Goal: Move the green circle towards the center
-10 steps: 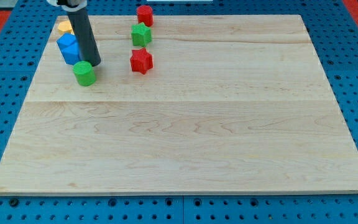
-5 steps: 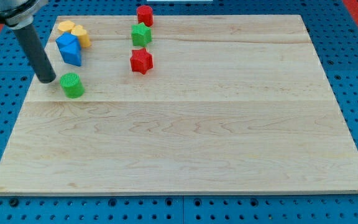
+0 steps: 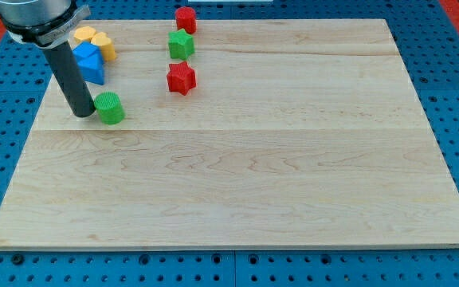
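The green circle (image 3: 109,108) is a short green cylinder on the wooden board (image 3: 237,183), near the view's upper left. My tip (image 3: 83,114) stands right against its left side, touching or almost touching it. The dark rod rises from there toward the view's top left. The board's centre lies well to the right of and below the green circle.
Blue blocks (image 3: 88,63) and yellow blocks (image 3: 94,38) sit just above the green circle, behind the rod. A red star (image 3: 181,77), a green star (image 3: 181,43) and a red block (image 3: 185,19) stand in a column at the view's top centre-left.
My tip swung from above the green circle round to its left side and now presses on it. The circle first slid down-left, then moved back to the right.
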